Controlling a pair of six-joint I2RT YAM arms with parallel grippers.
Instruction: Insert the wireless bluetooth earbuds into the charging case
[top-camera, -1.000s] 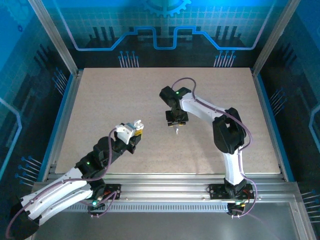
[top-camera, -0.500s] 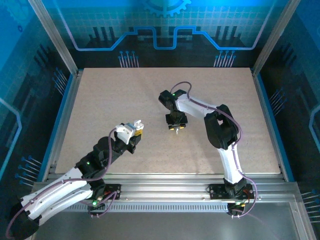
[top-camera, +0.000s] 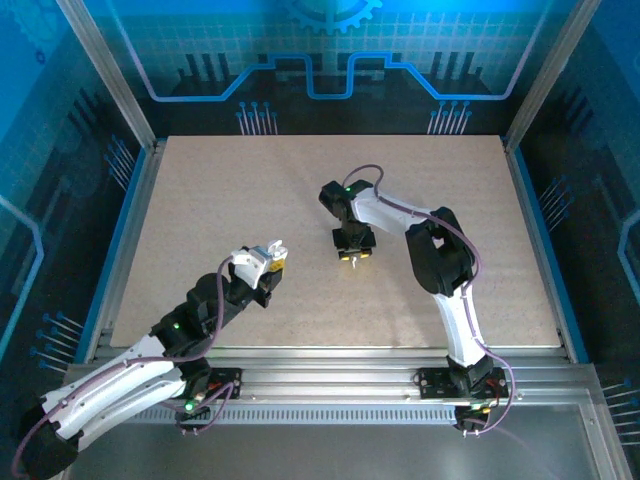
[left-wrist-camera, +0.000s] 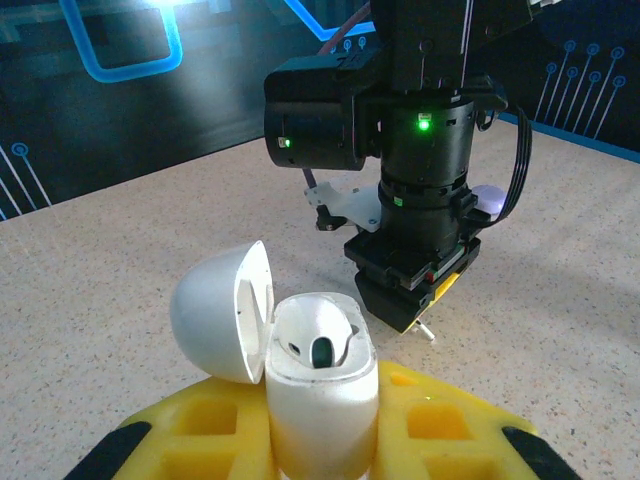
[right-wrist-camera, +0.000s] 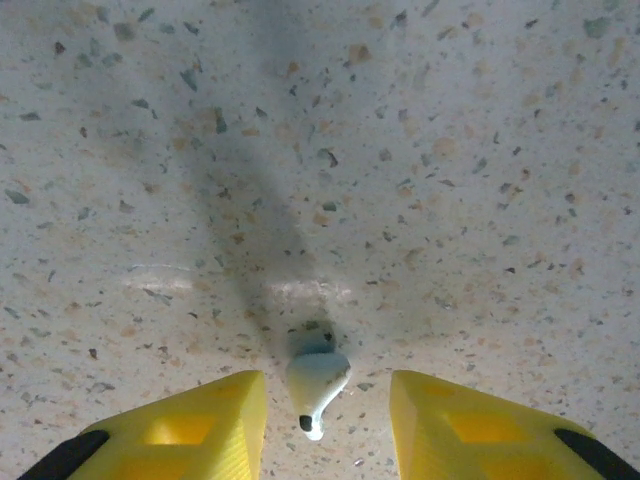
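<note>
**Item count.** One earbud (right-wrist-camera: 316, 383) is confirmed: a small white piece with a dark tip on its stem. It lies on the bench (top-camera: 230, 190) near the middle. From above it shows as a pale speck (top-camera: 354, 263) at the tip of the right end effector (top-camera: 353, 250). One charging case (left-wrist-camera: 320, 390) is present, white, standing upright. Its domed lid (left-wrist-camera: 215, 310) is swung open to the left. Two arms and two end effectors are counted.

**Limits of visibility.** The open case has a dark-centred shape in its well, and it cannot be determined whether this is a seated earbud or an empty socket. The lower part of the case is cut off at the frame edge in the left wrist view. From above, the case (top-camera: 272, 252) is too small to show what its well holds.

**End effector state.**
- The left end effector (left-wrist-camera: 320, 425) is clenched on the charging case, with yellow fingers (left-wrist-camera: 440, 425) on both sides of its body.
- The right end effector (right-wrist-camera: 322, 390) is released. Its yellow fingers (right-wrist-camera: 205, 415) stand apart, and bare bench shows between each finger and the earbud.

**Arm pose.**
- The left arm lies low, reaching from the near left corner towards the centre and presenting the case.
- The right arm rises from its base, folds at the elbow and reaches back to the left. Its wrist points straight down over the earbud, well to the right of the case.
</note>
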